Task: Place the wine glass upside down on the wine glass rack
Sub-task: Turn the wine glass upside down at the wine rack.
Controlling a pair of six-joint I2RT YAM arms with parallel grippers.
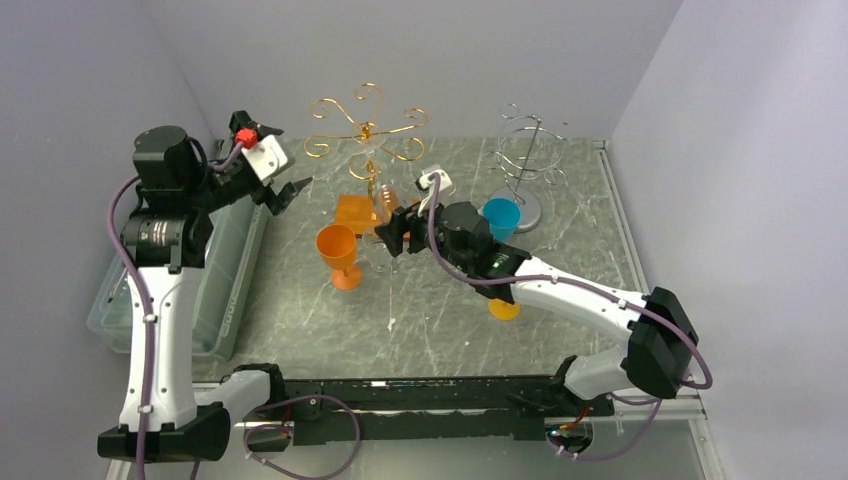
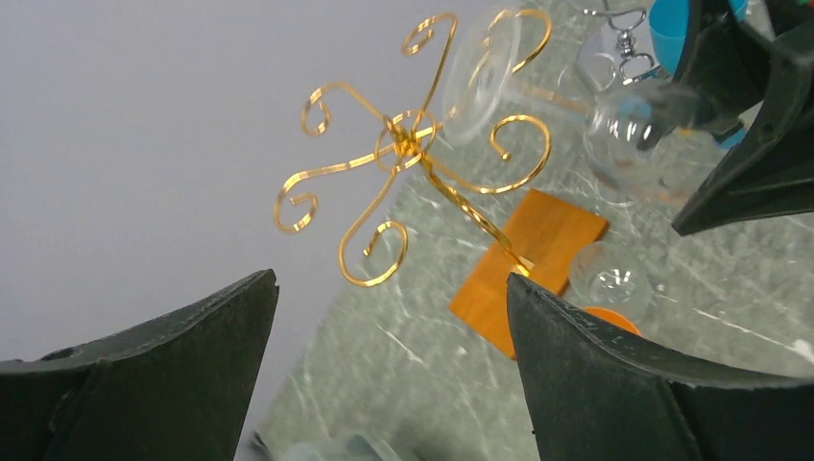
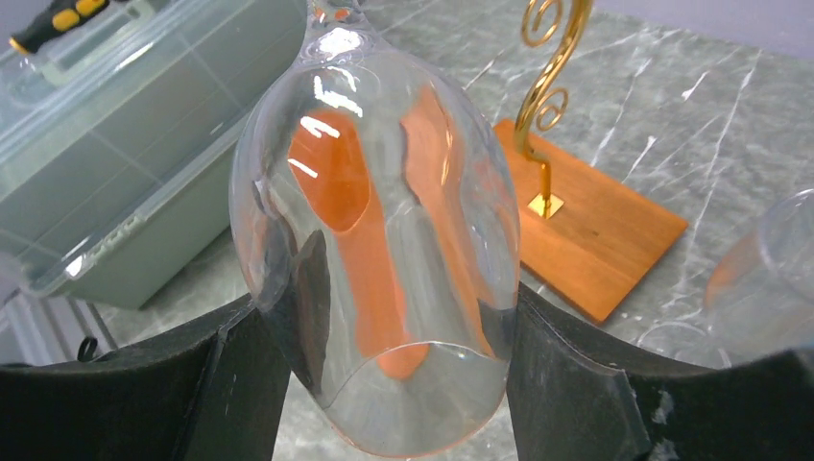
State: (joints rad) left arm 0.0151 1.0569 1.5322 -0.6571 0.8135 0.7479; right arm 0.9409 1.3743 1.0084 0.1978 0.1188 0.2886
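Right gripper [image 3: 398, 322] is clamped on the clear wine glass [image 3: 384, 221]: I see both black fingers [image 3: 240, 384] pressed against the sides of the bowl, its open rim facing back towards the wrist and the stem running away from the gripper. The glass is off the table [image 1: 430, 320], carried up beside the gold rack [image 2: 413, 144]. From the left wrist, its round foot sits right against one of the rack's curled arms, but I cannot tell whether it touches or hooks on. Just ahead of the right gripper and a little to its right stands the rack's wooden base [image 3: 595, 240]. An orange goblet [image 1: 338, 255] shows through the bowl, beyond the held glass. A second clear glass [image 2: 610, 279] stands beside the base. Left gripper [image 2: 392, 280] has its jaws spread wide with nothing between them, raised high and looking across at the gold rack straight in front of it. A plastic bin [image 3: 125, 163] lies off to the right gripper's left. Behind the right arm stand a silver rack [image 1: 525, 150] and a blue cup [image 1: 500, 215].
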